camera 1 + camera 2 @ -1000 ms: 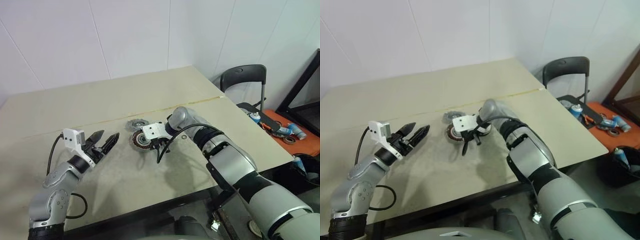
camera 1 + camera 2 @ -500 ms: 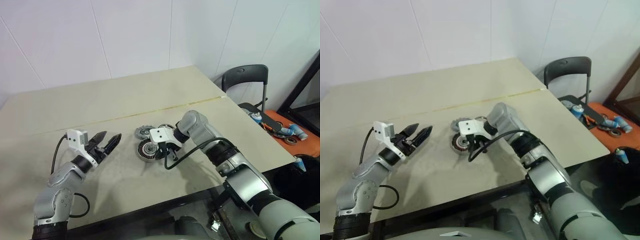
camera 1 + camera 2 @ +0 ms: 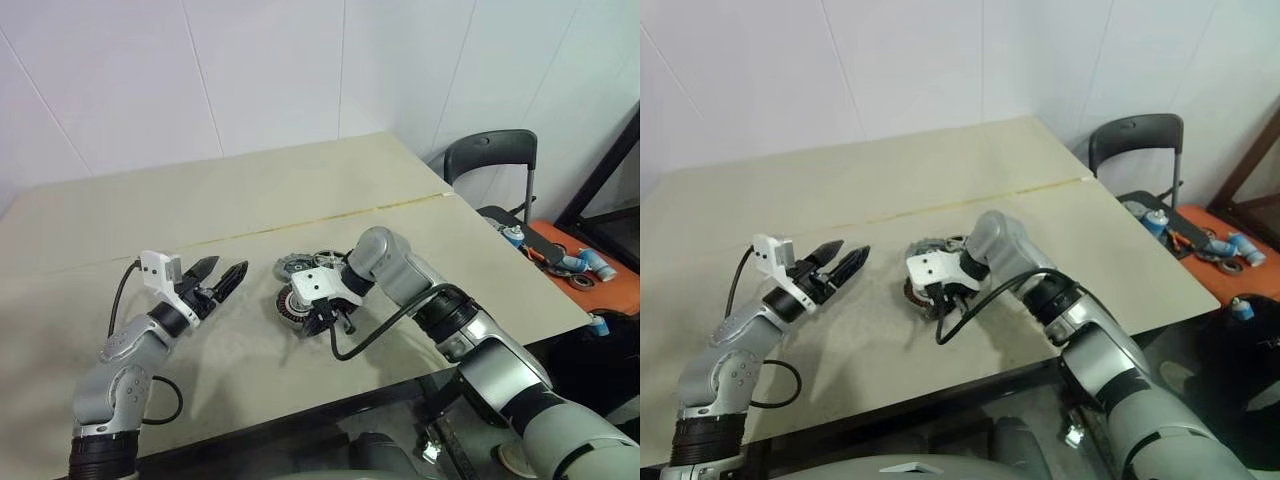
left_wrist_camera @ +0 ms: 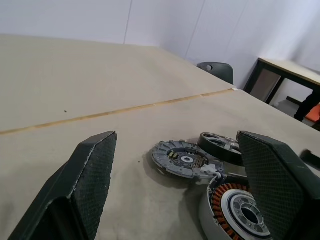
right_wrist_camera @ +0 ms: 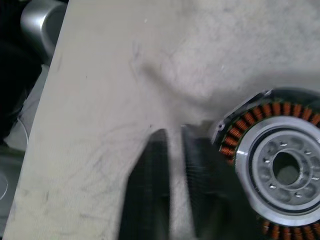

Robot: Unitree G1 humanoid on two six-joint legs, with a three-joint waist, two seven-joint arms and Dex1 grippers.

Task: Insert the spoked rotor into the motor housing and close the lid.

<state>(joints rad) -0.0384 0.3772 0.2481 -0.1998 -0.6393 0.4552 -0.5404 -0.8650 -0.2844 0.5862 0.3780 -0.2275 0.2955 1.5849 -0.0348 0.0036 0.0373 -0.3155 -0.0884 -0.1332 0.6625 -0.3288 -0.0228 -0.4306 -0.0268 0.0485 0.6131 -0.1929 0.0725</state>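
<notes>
**Right hand loosens beside the housing**

Your right hand (image 5: pixel 172 150), fingers now slightly parted and empty, has pulled back beside the motor housing (image 5: pixel 280 165) on the desk (image 3: pixel 250 200). Spoked rotor (image 4: pixel 222 145) and lid (image 4: pixel 182 159) lie just behind it. Left hand (image 4: pixel 185 185) hovers wide apart, empty. Rotor not yet inserted.

A workshop: plain table (image 3: pixel 250 190), orange tool tray (image 3: pixel 585 265), black chair (image 3: pixel 490 160).

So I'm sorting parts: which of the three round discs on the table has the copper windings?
The motor housing, nearest the right arm's fingers. The lid is ribbed grey; the spoked rotor is black-rimmed.
</notes>
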